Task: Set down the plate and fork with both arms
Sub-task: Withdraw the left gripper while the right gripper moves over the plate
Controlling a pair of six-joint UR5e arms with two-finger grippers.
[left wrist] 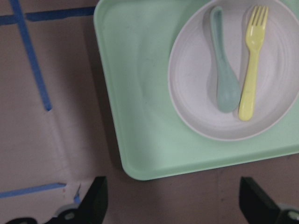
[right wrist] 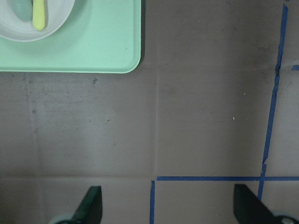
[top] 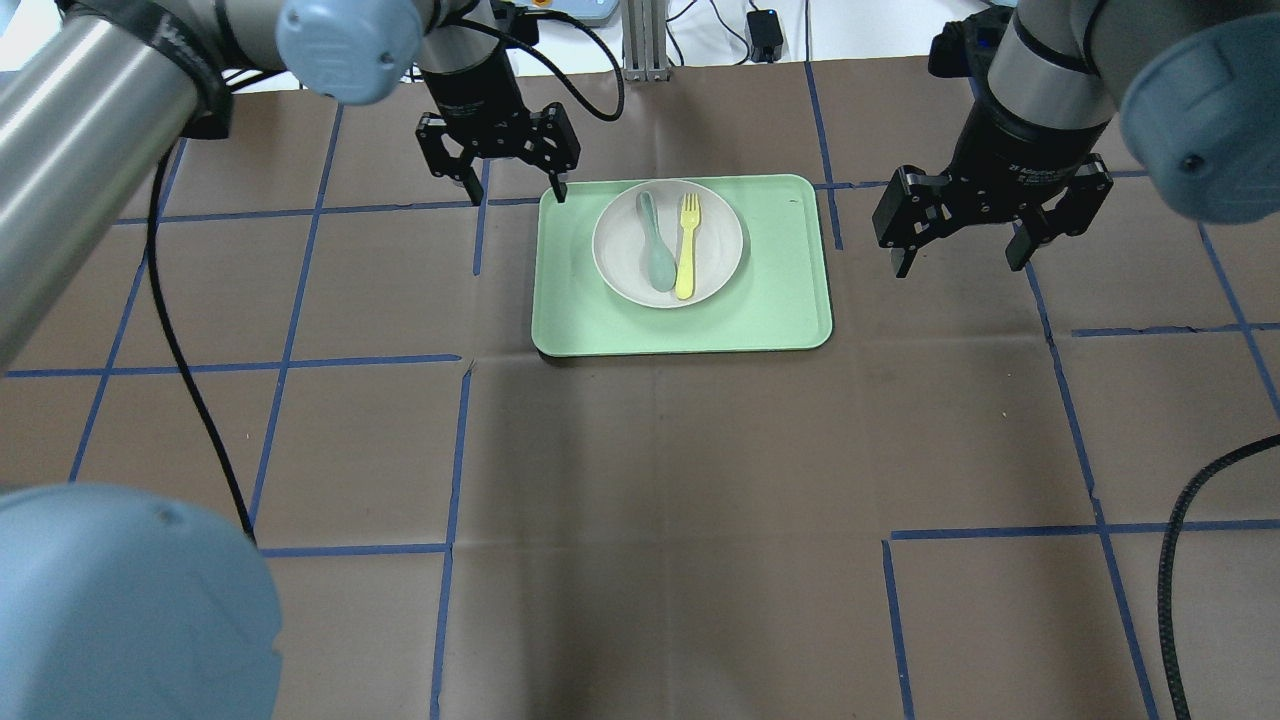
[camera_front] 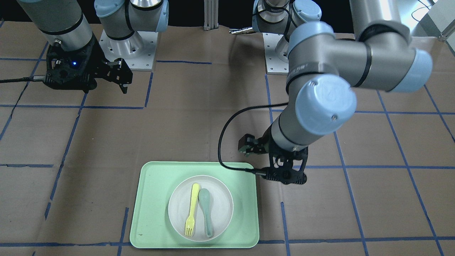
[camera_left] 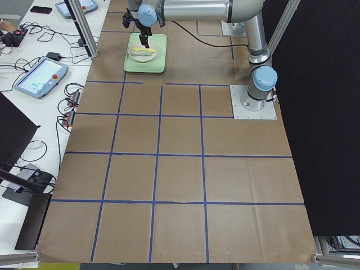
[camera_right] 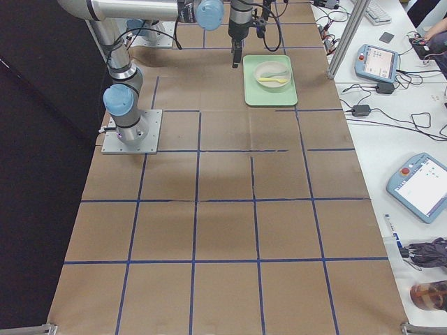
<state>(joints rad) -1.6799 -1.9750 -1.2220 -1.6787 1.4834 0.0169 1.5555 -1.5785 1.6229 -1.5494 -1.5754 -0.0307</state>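
Observation:
The off-white plate (top: 715,225) sits on the mint-green tray (top: 780,300). The yellow fork (top: 687,245) lies in the plate beside a grey-green spoon (top: 655,250). My left gripper (top: 515,190) is open and empty, above the tray's far left corner. In the left wrist view the open fingers (left wrist: 96,200) frame the tray's corner (left wrist: 135,93), with the plate (left wrist: 196,84) and fork (left wrist: 250,79) ahead. My right gripper (top: 965,265) is open and empty, above bare table right of the tray. The right wrist view shows the tray's corner (right wrist: 93,46) and the fork's handle (right wrist: 39,14).
The table is covered in brown paper with blue tape lines (top: 455,440). The left arm's black cable (camera_front: 227,142) hangs over the tray's rim (camera_front: 153,206). Both arm bases (camera_front: 128,49) are bolted at the robot's side.

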